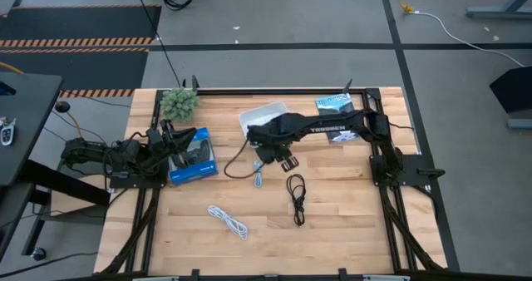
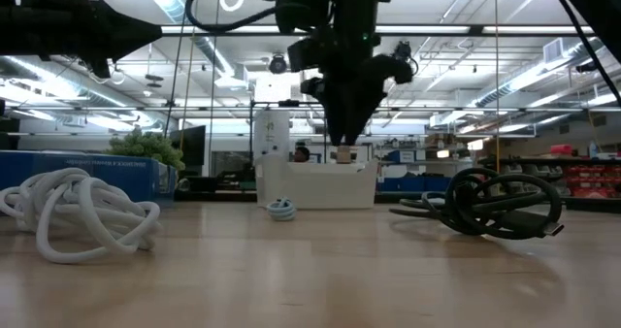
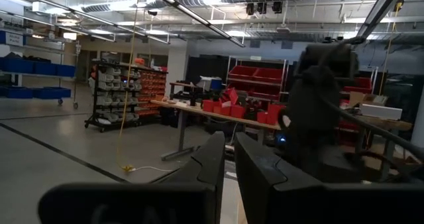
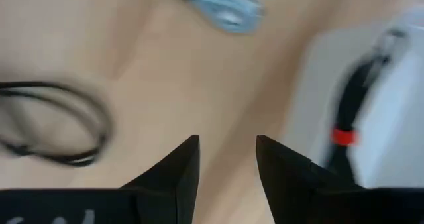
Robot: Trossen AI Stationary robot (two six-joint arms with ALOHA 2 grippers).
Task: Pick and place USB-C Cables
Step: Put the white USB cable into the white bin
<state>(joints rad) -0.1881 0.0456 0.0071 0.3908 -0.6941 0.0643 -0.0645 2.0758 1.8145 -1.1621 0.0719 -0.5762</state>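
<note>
The white cable (image 1: pixel 229 221) (image 2: pixel 78 212) lies coiled near the table's near edge. The black cable (image 1: pixel 295 196) (image 2: pixel 500 207) lies right of it, and the pale blue-grey cable (image 1: pixel 258 178) (image 4: pixel 222 5) lies on the wood in the table's middle. The black cable with a red band (image 4: pixel 343 128) lies on the white tray (image 1: pixel 262 115) (image 4: pixel 404 144). My right gripper (image 1: pixel 277 156) (image 4: pixel 227 151) (image 2: pixel 342 144) hangs open, fingers down, at the tray's near edge and touches nothing. My left gripper (image 3: pixel 229 168) (image 1: pixel 179 140) rests shut at the left edge by the blue box.
The blue box (image 1: pixel 193 155) lies beside the left arm, and a small green plant (image 1: pixel 179 103) stands at the far left corner. A blue packet (image 1: pixel 337 105) lies under the right arm at the far edge. Bare wood stretches along the near edge.
</note>
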